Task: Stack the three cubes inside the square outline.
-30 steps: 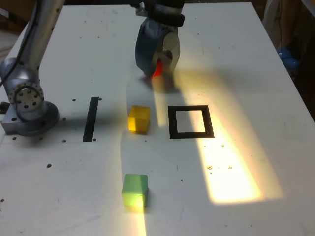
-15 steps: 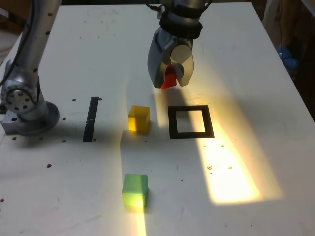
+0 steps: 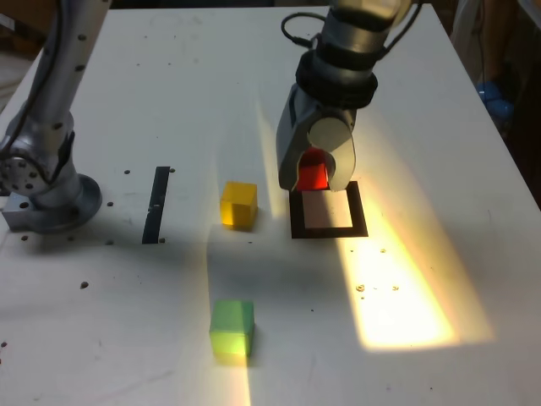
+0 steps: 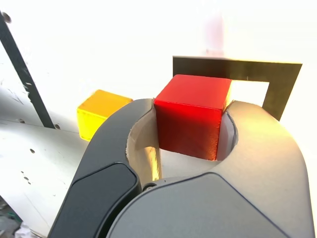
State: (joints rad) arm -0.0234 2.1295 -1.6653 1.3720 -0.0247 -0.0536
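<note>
We see the grey two-jaw gripper (image 3: 315,173) clamped on the small glossy red cube (image 3: 314,175), held level w/ flat faces and sharp edges, above the far edge of the black tape square outline (image 3: 329,232) at the white table (image 3: 439,110) centre. The yellow cube (image 3: 238,205) sits just beside the outline toward the exterior view's left; the green cube (image 3: 232,329) lies nearer the table's front edge.

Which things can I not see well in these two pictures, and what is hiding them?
- Square outline: in the exterior view the gripper covers its far side; in the wrist view glare washes out part of it.
- Red cube: its sides sit partly behind the jaws.
- Green cube: outside the wrist view.
</note>
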